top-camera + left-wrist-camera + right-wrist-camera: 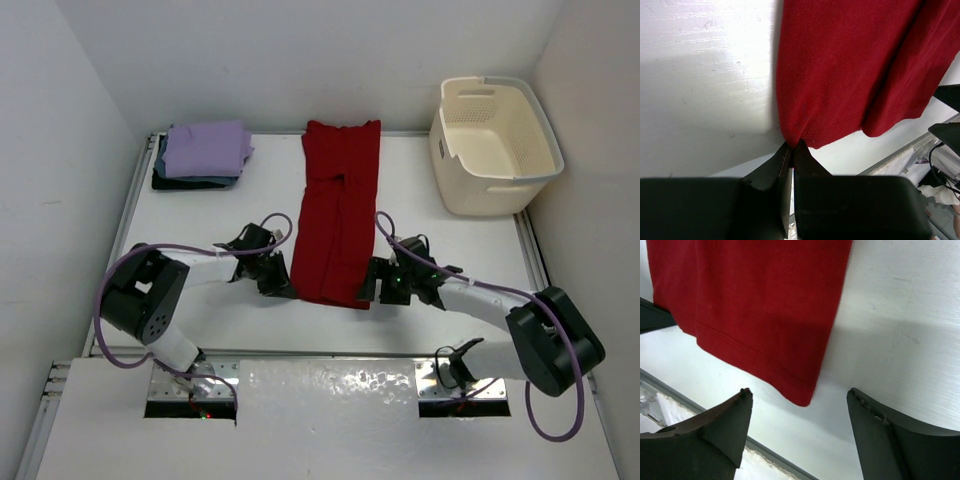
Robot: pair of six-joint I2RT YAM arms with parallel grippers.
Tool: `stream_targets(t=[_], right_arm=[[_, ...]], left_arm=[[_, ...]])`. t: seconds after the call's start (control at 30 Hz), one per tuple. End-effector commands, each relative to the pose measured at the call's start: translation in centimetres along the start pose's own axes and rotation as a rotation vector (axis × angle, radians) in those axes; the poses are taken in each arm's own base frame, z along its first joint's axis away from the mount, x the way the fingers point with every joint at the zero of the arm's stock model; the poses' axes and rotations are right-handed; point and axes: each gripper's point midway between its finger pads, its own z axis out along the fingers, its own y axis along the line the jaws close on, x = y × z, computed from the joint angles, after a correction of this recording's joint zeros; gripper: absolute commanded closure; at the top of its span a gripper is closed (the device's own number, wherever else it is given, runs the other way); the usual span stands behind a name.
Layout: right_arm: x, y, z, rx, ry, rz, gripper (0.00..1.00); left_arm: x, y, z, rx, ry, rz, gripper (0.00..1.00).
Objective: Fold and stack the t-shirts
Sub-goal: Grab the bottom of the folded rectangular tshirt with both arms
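L gripper (794, 149) pinched tight on near corner of red shirt (338, 210), laid long at centre of table (200, 215). R gripper (799, 392) wide, other corner btwn jaws, ungripped. If R closes short, I reckon lift goes lopsided, fold skews.

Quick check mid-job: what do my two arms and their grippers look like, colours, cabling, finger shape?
Both match: the left arm and right arm have chunky black joints and white links, each with a looping lavender cable. The left gripper and right gripper have matte black wedge-shaped fingers tapering to thin tips. No markings are readable.
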Motion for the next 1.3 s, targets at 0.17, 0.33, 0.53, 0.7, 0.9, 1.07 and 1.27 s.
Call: stream_targets(t=[0.17,0.33,0.53,0.7,0.9,1.07,1.27], right_arm=[[0.4,0.9,1.2,-0.034,0.038,0.069,0.42],[1.0,0.7,1.5,-0.021,0.068,0.083,0.53],[1.5,0.3,1.9,-0.009,0.088,0.096,0.76],[1.3,0.9,1.4,-0.036,0.087,0.040,1.00],[3.9,1.5,-0.9,-0.087,0.195,-0.042,1.00],[7.4,2.6,-3.2,-0.175,0.302,-0.053,1.00],[3.5,4.2,-3.8,-0.153,0.191,-0.138,1.00]], left_arm=[[1.5,2.6,0.2,-0.115,0.015,-0.002,1.00],[1.3,2.2,-0.1,-0.101,0.001,-0.004,1.00],[1.2,1.4,-0.1,-0.070,-0.008,0.005,1.00],[2.2,1.1,-0.5,-0.059,0.008,-0.005,1.00],[6.2,1.4,-2.0,-0.054,0.073,-0.031,1.00],[8.9,-0.7,-3.3,0.003,0.131,-0.031,1.00],[4.9,-4.6,-4.6,0.035,0.025,0.014,1.00]])
